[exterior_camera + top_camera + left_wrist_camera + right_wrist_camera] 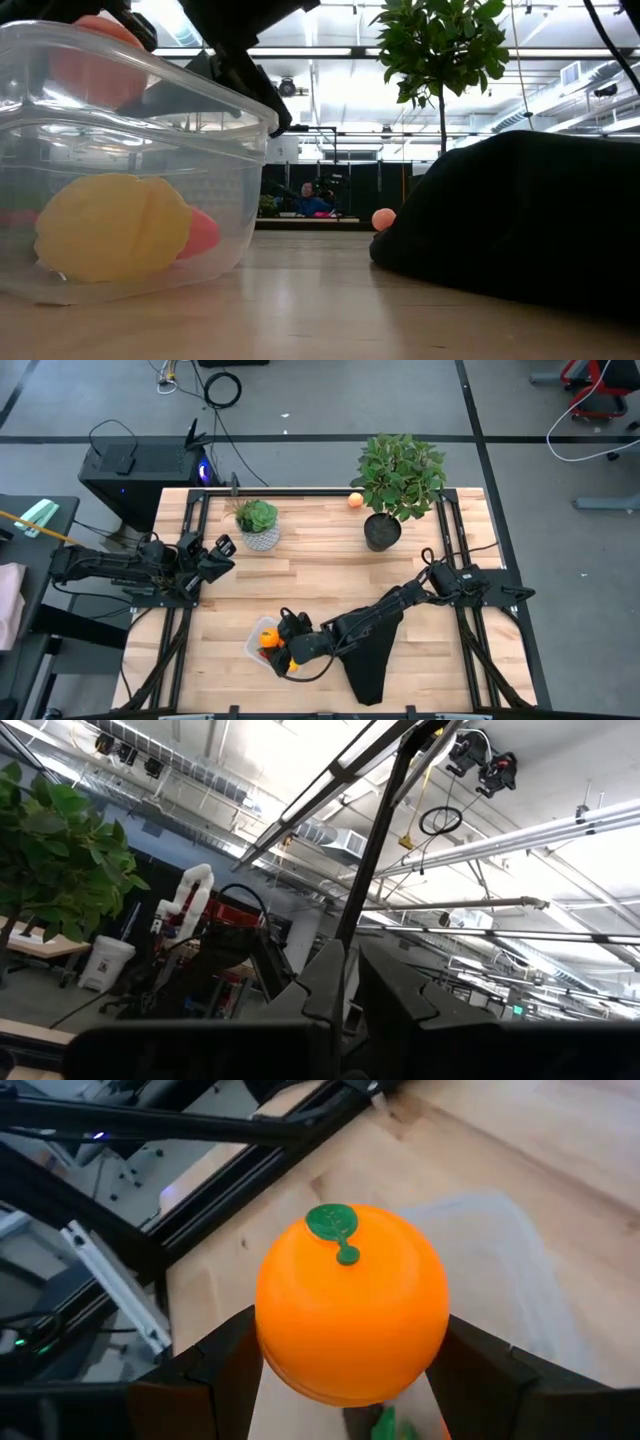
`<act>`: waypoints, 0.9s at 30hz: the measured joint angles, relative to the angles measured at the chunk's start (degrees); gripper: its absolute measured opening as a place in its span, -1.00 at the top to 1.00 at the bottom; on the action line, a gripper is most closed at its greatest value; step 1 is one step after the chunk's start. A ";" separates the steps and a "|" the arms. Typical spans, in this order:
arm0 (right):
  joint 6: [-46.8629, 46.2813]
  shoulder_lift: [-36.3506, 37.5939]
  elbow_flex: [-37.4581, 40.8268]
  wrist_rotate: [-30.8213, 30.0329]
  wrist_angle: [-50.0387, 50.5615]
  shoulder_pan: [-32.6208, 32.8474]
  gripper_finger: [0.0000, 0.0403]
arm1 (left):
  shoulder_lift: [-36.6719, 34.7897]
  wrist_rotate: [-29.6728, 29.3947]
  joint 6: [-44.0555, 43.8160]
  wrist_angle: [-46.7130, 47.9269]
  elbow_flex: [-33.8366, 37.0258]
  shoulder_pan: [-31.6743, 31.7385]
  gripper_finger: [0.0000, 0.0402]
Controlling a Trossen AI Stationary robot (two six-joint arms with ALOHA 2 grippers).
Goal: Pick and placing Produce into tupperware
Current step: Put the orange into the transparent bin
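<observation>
The right gripper (pixel 283 651) hangs over the clear tupperware (pixel 256 644) near the front edge of the worktop (pixel 320 560), its jaws closed on a toy orange (pixel 350 1302) with a green stem. A yellow piece (pixel 112 227) and a red one (pixel 202 232) already lie inside the container. Another peach fruit (pixel 355 500) sits far back beside the large potted plant (pixel 400 475). The left gripper (pixel 222 550) waits at the left side, jaws nearly closed

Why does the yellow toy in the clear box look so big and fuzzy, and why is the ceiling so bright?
Low view: the tupperware sits right at the lens, so the yellow toy looms large and soft, and the ceiling lights wash out white. Right wrist view: the orange between the right gripper's fingers is sharp; the table behind blurs.
</observation>
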State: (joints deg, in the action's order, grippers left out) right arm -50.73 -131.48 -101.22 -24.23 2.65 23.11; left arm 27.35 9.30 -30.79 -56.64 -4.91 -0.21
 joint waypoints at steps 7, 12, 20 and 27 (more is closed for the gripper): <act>-6.80 0.00 -0.01 6.42 2.04 -0.16 -0.22 | 0.00 0.02 0.02 -0.01 0.00 0.00 0.83; -14.20 0.13 -0.15 8.41 4.62 -0.59 -0.22 | 0.00 0.02 0.02 -0.02 0.00 0.00 0.80; -15.51 0.07 -0.06 8.59 5.13 -0.85 -0.22 | 0.00 0.02 0.02 -0.04 0.00 0.00 0.81; -10.31 -0.02 -1.54 7.97 4.83 -0.04 -0.32 | 0.00 0.08 0.02 -0.05 0.00 0.00 0.82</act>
State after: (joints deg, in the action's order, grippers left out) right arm -61.03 -131.50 -102.75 -16.26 7.47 23.07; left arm 27.35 9.39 -30.76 -56.69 -4.91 -0.21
